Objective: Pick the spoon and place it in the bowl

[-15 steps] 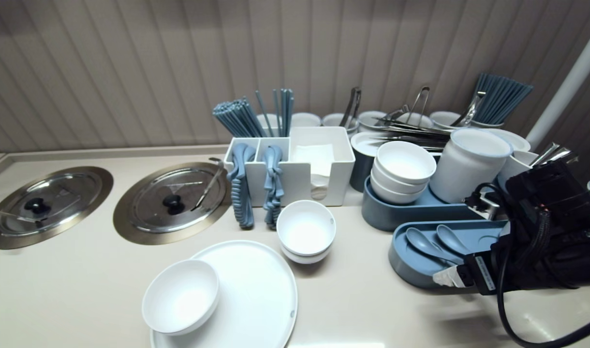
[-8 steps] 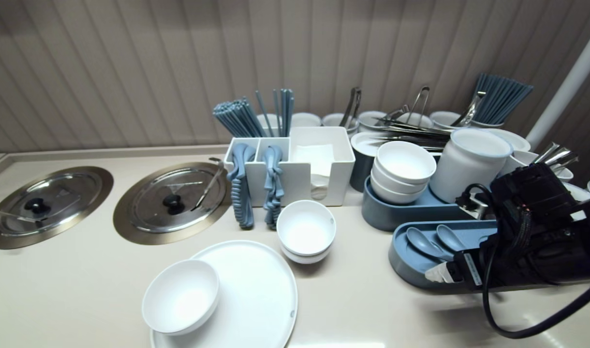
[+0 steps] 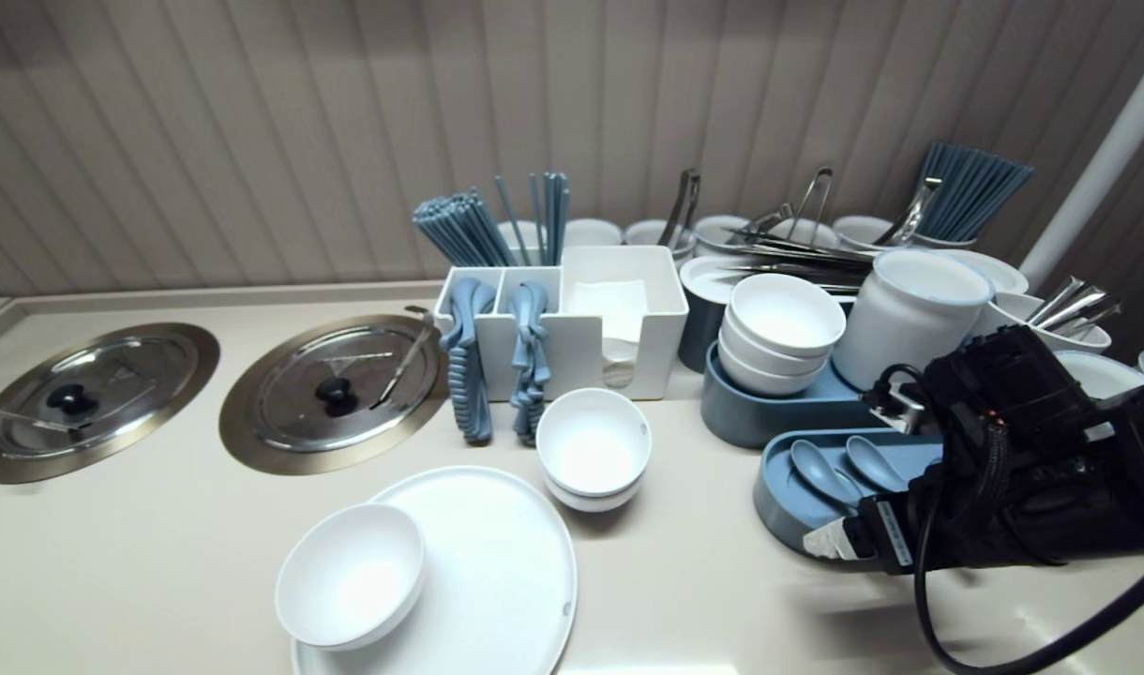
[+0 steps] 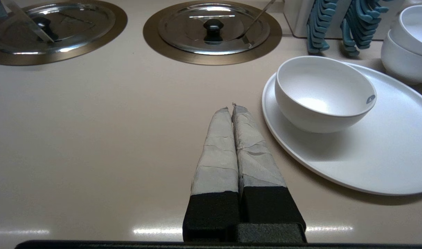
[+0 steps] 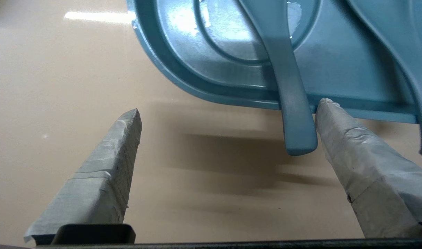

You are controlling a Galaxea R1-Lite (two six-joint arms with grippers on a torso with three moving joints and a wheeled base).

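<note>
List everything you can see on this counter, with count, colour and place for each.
Counter: one, beige, under everything.
Lids: two, steel, set into the counter, left.
Plate: one, white, front centre.
Bowl: one, white, on the plate.
Bowl pair: two stacked, white, behind the plate.
Organiser: one, white, centre back.
Chopsticks: several bunches, blue, along the back.
Tongs: several, steel, back right.
Jar: one, white, right.
Rear tray: one, blue, right, holding stacked white bowls.
Front tray: one, blue, front right.
Spoons: two, blue, in the front tray.
Left gripper: shut, over bare counter beside the plate.
Right gripper: open, at the front tray's near edge, a spoon handle between its fingers.
</note>
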